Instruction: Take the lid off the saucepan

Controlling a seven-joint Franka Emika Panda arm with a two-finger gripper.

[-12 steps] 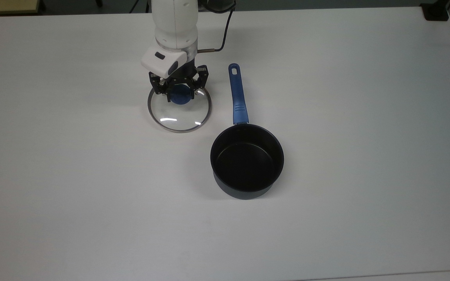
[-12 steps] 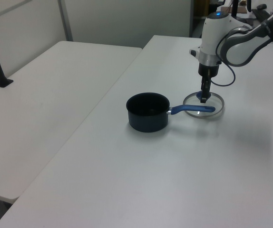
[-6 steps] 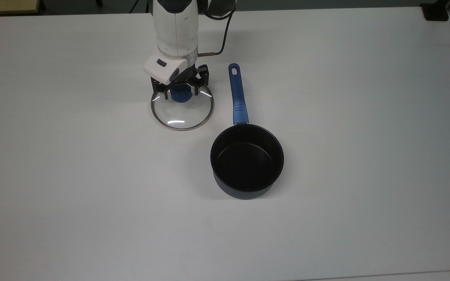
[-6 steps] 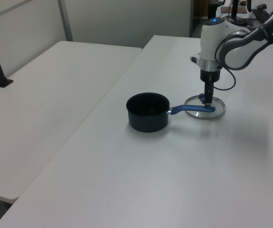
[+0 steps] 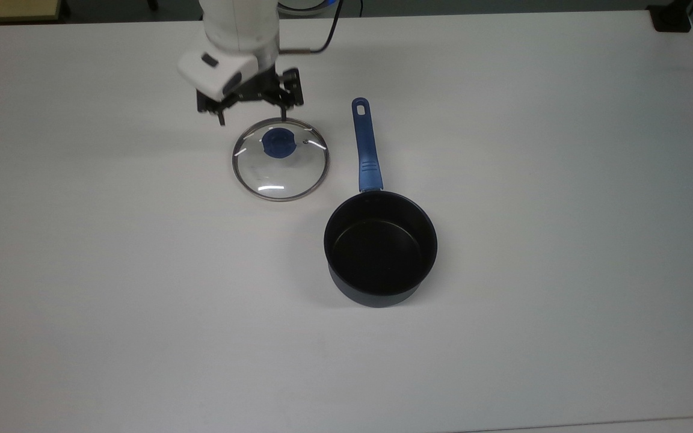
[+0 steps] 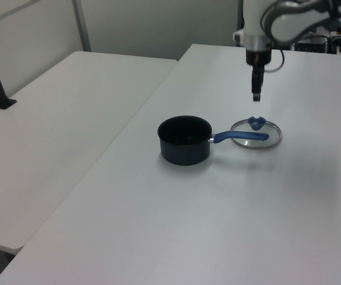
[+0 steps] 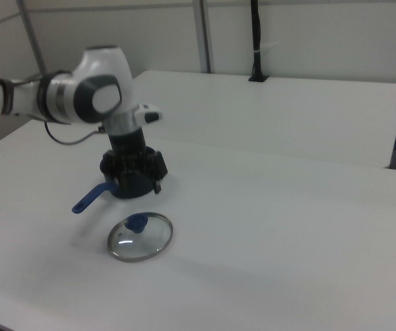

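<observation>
Gripper (image 5: 251,114) hanging above the table (image 5: 503,120) with fingers spread apart and empty, lid (image 5: 280,159) lying flat just beside the handle of the uncovered saucepan (image 5: 381,249)

The pincer (image 5: 251,118) has let go and risen off the lid (image 5: 280,159).

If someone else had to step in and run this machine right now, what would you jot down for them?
Gripper: open, holding nothing, raised above the table just beyond the lid.
Lid: lying flat on the table, knob up, beside the saucepan's handle on the top view's left, not touching it.
Saucepan: uncovered, upright and looks empty, handle pointing toward the arm.
Done: the lid is off the saucepan and released.
Left: nothing of the job itself; probably just move the arm clear.
</observation>
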